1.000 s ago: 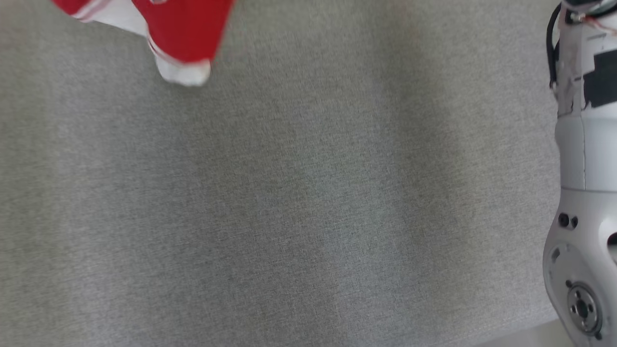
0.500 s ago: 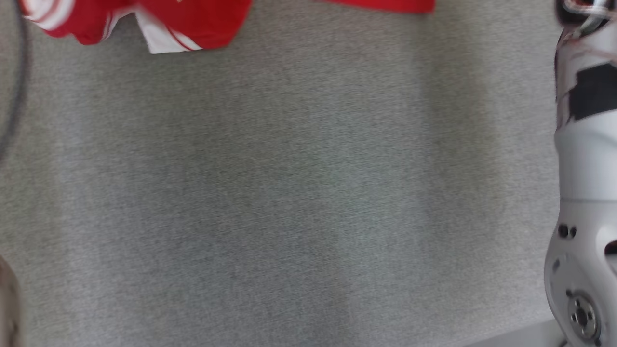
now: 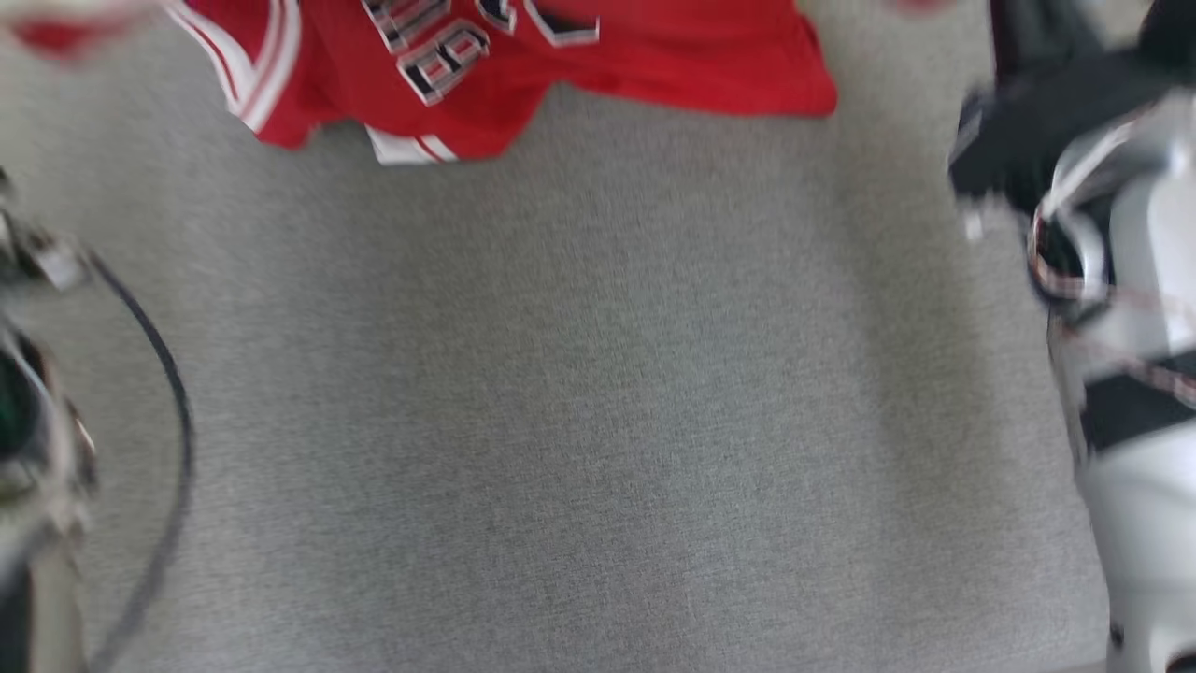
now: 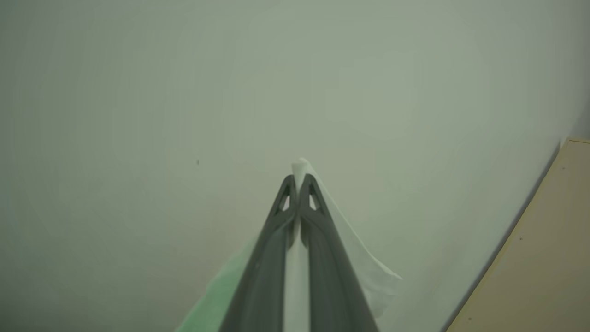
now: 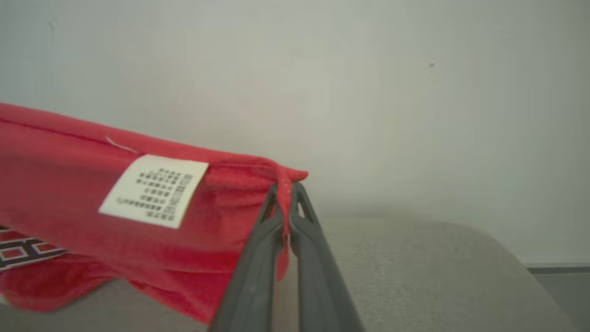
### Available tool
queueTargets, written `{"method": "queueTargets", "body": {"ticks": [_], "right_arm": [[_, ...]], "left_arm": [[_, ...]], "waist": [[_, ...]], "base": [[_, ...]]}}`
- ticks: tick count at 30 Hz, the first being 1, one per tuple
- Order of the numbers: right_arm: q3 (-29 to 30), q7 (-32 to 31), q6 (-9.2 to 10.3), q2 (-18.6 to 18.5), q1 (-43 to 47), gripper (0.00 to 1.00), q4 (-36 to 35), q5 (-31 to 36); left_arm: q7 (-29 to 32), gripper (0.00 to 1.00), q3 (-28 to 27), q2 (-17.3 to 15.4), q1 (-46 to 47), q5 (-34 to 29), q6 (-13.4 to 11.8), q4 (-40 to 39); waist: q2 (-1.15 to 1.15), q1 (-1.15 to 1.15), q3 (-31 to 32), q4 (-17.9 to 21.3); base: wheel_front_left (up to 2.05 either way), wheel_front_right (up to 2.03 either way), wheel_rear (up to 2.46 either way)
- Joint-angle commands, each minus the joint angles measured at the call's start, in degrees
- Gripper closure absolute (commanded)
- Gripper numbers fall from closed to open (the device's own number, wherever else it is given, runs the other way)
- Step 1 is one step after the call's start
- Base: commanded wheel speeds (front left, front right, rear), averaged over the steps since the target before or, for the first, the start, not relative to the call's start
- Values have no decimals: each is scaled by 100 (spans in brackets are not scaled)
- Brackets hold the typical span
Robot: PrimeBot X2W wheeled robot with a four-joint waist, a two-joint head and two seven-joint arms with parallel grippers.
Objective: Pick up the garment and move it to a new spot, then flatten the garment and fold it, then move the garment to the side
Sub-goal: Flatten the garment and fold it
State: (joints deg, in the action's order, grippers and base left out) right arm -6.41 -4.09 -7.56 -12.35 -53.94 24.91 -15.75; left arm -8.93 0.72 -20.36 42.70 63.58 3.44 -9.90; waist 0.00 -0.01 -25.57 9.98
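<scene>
The garment [image 3: 654, 51] is a red jersey with white trim and dark lettering, stretched along the top of the head view above the grey surface. In the right wrist view my right gripper [image 5: 289, 186] is shut on a red corner of the garment [image 5: 138, 230], beside its white label [image 5: 154, 191], and the cloth hangs away to the left. In the left wrist view my left gripper [image 4: 298, 177] is shut on a pale white edge of cloth [image 4: 364, 263], which looks like the garment's trim, against a plain wall.
A grey fabric surface [image 3: 598, 421] spreads under the garment. My right arm [image 3: 1131, 374] stands along the right edge, and my left arm [image 3: 28, 449] with a black cable [image 3: 173, 411] along the left. A pale wall [image 5: 345, 69] rises behind; a tan panel [image 4: 544, 258] shows at right.
More of the garment shows now, spread wide with its lettering visible, and it sits lower in the picture. Both arms have come further into the head view, which itself has shifted.
</scene>
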Motion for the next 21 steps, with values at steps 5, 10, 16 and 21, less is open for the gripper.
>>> {"method": "queueTargets", "body": {"ticks": [5, 10, 16, 21], "right_arm": [[-70, -1004, 15, -166, 1356, 100, -574, -315], [82, -1702, 15, -167, 2500, 100, -1027, -266], [526, -2151, 15, 85, 3654, 100, -1421, -218], [748, -2317, 15, 365, 4444, 100, -1669, -223]], "left_arm": [[219, 100, 133, 94, -1586, 261, -55, -340], [406, 100, 382, 182, -3002, 464, -47, -409], [647, 100, 656, 280, -4317, 826, -24, -343], [779, 100, 843, 293, -5029, 941, -49, -111]], "waist": [[0, 1, 1131, -292], [0, 1, 1547, -322], [0, 1, 1833, -400], [0, 1, 1982, -490]], "base": [[0, 0, 0], [0, 0, 0], [0, 0, 0], [0, 0, 0]]}}
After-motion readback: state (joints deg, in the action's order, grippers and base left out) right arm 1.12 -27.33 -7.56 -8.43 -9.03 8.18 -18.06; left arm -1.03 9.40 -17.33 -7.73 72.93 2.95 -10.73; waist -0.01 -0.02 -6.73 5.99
